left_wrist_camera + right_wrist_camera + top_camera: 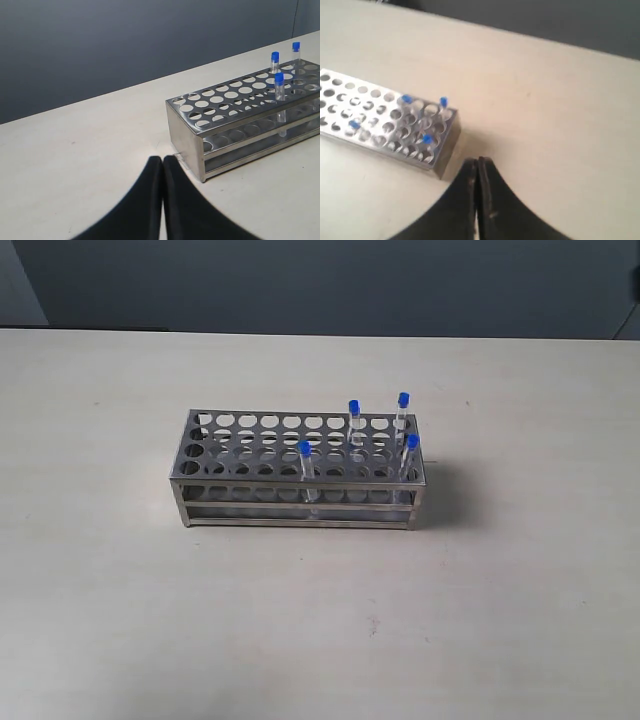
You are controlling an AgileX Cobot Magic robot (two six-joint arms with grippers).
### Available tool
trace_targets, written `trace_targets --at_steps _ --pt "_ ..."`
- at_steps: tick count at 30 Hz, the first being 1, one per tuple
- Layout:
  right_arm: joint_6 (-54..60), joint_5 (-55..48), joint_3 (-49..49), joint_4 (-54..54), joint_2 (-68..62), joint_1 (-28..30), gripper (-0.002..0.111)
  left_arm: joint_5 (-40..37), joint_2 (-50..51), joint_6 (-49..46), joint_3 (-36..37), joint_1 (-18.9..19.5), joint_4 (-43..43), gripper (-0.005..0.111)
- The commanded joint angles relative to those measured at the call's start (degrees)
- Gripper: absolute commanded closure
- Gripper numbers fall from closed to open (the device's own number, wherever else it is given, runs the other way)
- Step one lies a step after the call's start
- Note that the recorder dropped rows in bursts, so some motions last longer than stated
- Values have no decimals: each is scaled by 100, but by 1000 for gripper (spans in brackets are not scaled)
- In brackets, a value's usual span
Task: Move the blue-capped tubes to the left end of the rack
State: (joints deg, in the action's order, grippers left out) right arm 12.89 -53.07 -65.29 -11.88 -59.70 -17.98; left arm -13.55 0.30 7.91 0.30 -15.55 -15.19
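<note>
Exterior view: a pale table carries the rack, which lies lengthwise near the middle with its four rows of holes facing up. Neither arm shows in this view. Seen from the left wrist, the left gripper is pressed closed with nothing between its fingers, near the rack's tubeless left end. Seen from the right wrist, the right gripper is likewise pinched together and empty, off the rack's right end. All four blue-capped tubes stand upright in the rack. Two are in the back row toward its right end, and one is in the front row at its right corner. The fourth tube is in the front row, about mid-length. The rack's left half holds none.
</note>
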Motion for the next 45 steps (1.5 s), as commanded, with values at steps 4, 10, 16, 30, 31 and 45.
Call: trace_targets --at_steps 4,10,16,30,31,45 --pt "31 -348 -551 369 -1948 -1849 109 26 -30 27 -30 -63 2 106" --pt "16 300 -586 1103 -2931 -2899 95 26 -30 27 -30 -63 2 106" --pt "-122 1307 -586 1188 -3475 -3214 61 26 -30 27 -30 -63 2 106" --pt "-497 1787 -1066 1188 -4268 -3199 61 26 -30 27 -30 -63 2 106" --pt "-516 1729 -1124 1156 -4342 -3199 61 26 -30 27 -30 -63 2 106" --pt "-1056 1593 -1275 1951 -5054 -3199 109 26 -30 27 -30 -63 2 106"
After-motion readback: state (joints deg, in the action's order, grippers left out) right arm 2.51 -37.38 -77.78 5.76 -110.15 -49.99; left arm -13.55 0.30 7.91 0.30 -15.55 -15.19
